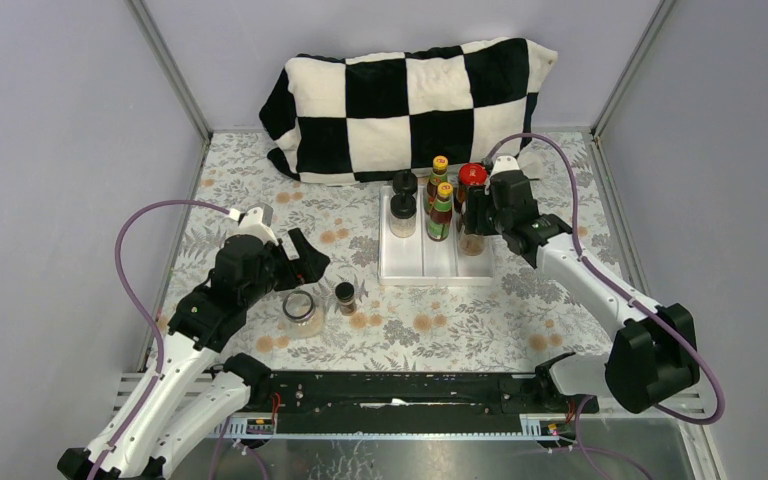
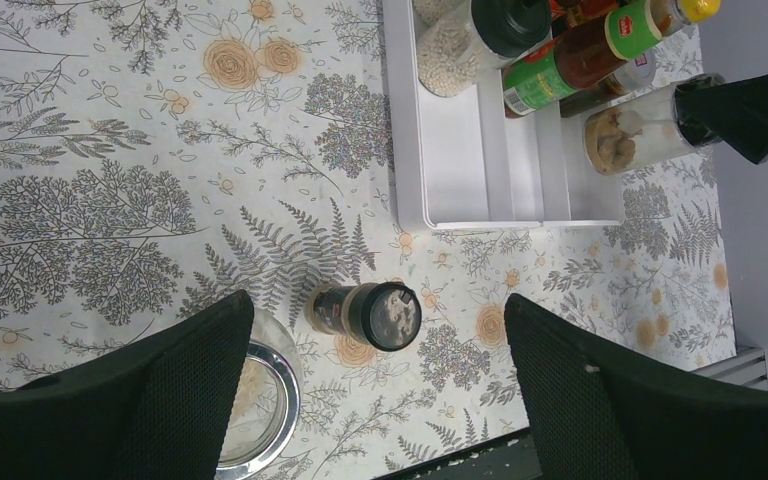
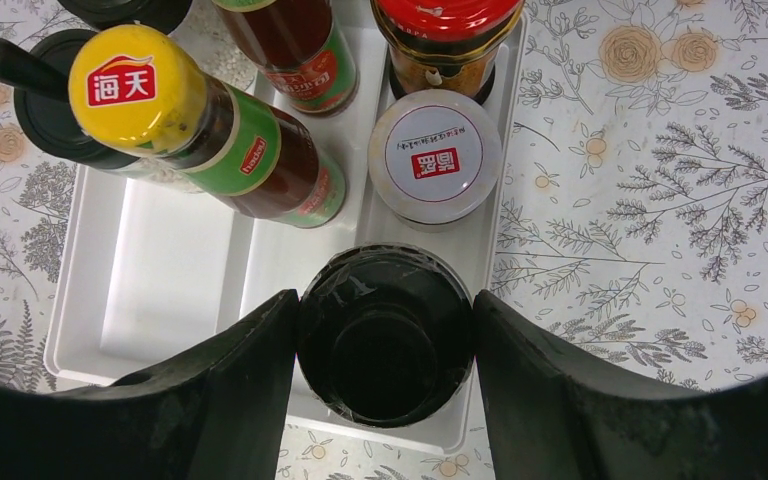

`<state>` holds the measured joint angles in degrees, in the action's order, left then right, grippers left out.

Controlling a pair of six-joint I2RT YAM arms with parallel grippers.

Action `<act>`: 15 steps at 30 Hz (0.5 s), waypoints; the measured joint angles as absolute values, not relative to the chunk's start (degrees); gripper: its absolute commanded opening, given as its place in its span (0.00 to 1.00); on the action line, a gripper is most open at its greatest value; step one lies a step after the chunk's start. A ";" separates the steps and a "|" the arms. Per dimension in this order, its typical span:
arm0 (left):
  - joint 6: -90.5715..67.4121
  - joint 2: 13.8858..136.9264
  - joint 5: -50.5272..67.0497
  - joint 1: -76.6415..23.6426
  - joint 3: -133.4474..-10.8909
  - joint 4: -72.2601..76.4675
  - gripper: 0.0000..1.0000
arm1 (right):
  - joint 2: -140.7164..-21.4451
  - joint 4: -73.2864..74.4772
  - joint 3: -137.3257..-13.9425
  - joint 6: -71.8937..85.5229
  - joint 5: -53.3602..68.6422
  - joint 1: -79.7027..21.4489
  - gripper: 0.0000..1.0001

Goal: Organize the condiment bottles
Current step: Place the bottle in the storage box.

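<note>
The white tray holds two yellow-capped sauce bottles, a red-lidded jar and black-capped jars. My right gripper is shut on a black-capped jar, held upright at the near end of the tray's right compartment, just in front of a white-lidded jar. I cannot tell if it rests on the tray floor. My left gripper is open and empty above the cloth. Below it a small black-capped spice jar stands between the fingers and a squat clear glass jar sits partly under the left finger.
A black-and-white checked pillow lies behind the tray. Grey walls and metal posts close in the floral table cloth on three sides. The black rail with the arm bases runs along the near edge.
</note>
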<state>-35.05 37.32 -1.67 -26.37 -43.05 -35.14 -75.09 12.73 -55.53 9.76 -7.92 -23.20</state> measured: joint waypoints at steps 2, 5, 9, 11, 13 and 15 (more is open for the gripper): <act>-35.11 37.32 -1.58 -26.37 -43.05 -35.09 0.99 | -75.37 12.58 -55.53 9.61 -8.21 -23.20 0.51; -35.16 37.32 -1.45 -26.37 -43.05 -35.09 0.99 | -75.72 12.32 -55.53 9.19 -9.04 -23.20 0.51; -35.24 37.32 -1.41 -26.37 -43.05 -35.07 0.99 | -76.62 11.79 -55.46 8.88 -10.00 -23.18 0.51; -35.27 37.32 -1.39 -26.37 -43.05 -35.07 0.99 | -77.10 11.05 -55.05 8.78 -10.15 -23.18 0.51; -35.24 37.32 -1.37 -26.37 -43.05 -35.07 0.99 | -77.25 10.13 -54.28 8.78 -10.46 -23.20 0.51; -35.24 37.32 -1.34 -26.37 -43.05 -35.07 0.99 | -77.47 9.41 -53.58 8.78 -10.66 -23.18 0.51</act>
